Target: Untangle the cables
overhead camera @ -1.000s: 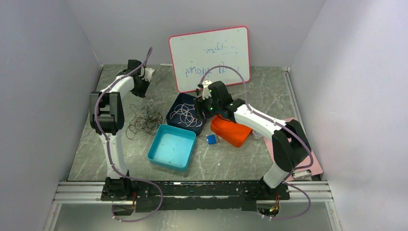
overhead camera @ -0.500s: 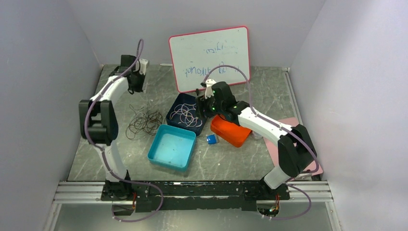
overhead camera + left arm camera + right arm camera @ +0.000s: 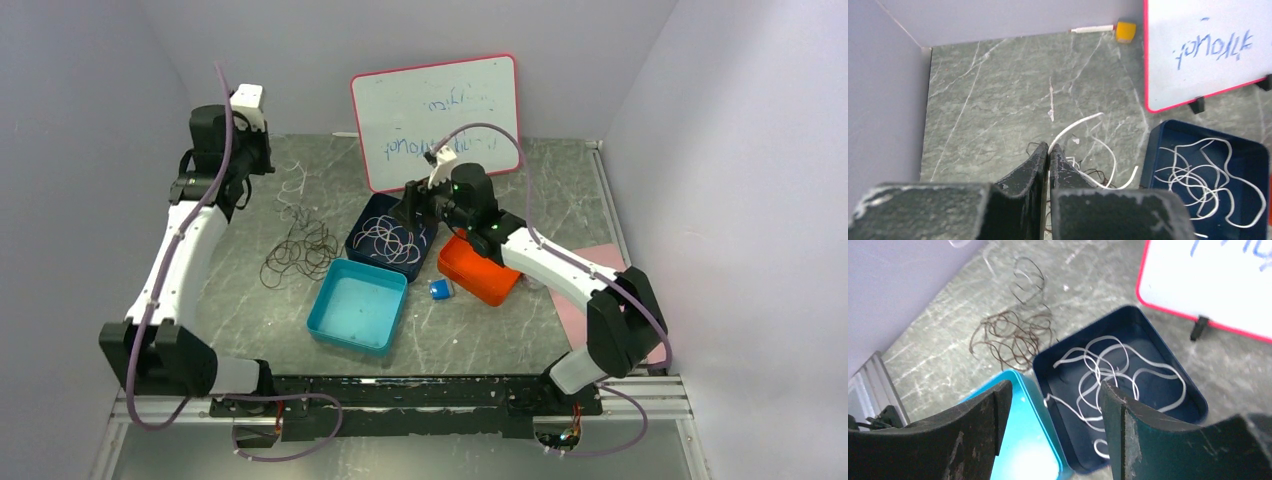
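A tangle of dark thin cables lies on the grey table left of the trays; it also shows in the right wrist view. My left gripper is shut on a white cable, which arcs away from the tips and trails down toward the dark strands. In the top view the left gripper is raised at the back left. Several white cables lie coiled in a dark blue tray. My right gripper is open and empty above that tray, and shows in the top view.
A teal tray sits in front of the blue tray, an orange tray to its right, and a small blue object between them. A whiteboard stands at the back. A pink mat lies at the right. Walls close in on three sides.
My left arm has swung up and out to the left, drawing the white cable away from the dark tangle. My right gripper has risen over the blue tray.
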Available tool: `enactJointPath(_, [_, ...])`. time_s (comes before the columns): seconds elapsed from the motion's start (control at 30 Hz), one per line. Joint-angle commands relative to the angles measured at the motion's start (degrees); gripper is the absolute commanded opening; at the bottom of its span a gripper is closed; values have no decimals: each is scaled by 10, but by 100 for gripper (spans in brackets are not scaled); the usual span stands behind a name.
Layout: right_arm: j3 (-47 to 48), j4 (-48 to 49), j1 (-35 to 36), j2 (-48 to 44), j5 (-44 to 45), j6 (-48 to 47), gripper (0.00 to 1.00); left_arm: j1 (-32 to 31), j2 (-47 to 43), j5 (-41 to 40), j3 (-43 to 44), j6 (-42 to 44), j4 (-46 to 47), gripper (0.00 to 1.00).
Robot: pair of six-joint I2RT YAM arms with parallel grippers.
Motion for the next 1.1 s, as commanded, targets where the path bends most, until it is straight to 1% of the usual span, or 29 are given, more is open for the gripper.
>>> enactJointPath(0.0, [39, 92, 15, 28, -40, 14, 69, 4, -64, 11, -18, -36, 6, 7])
enactJointPath(0.13, [93, 120, 48, 72, -43, 0, 71, 4, -107, 2, -21, -50, 0, 7])
enactJointPath(0.3, [163, 161, 103, 137, -45, -27, 72, 4, -138, -9, -9, -58, -7, 7])
enactJointPath(0.5, [197, 276, 146, 209, -36, -46, 73, 4, -162, -8, 28, -77, -12, 7])
enactJointPath(0.6, [228, 309, 153, 256, -46, -35, 73, 4, -174, 2, 47, -91, -12, 7])
enactJointPath(0.73, [299, 289, 158, 331, -66, -35, 73, 4, -184, 15, 72, -104, -13, 7])
enactJointPath(0.9, [392, 241, 166, 410, -64, -57, 72, 4, -188, 25, 105, -113, -20, 7])
enactJointPath(1.0, [437, 221, 166, 453, -56, -62, 69, 4, -188, 32, 131, -117, -20, 7])
enactJointPath(1.07, [468, 209, 167, 482, -56, -62, 64, 4, -186, 36, 155, -119, -20, 7])
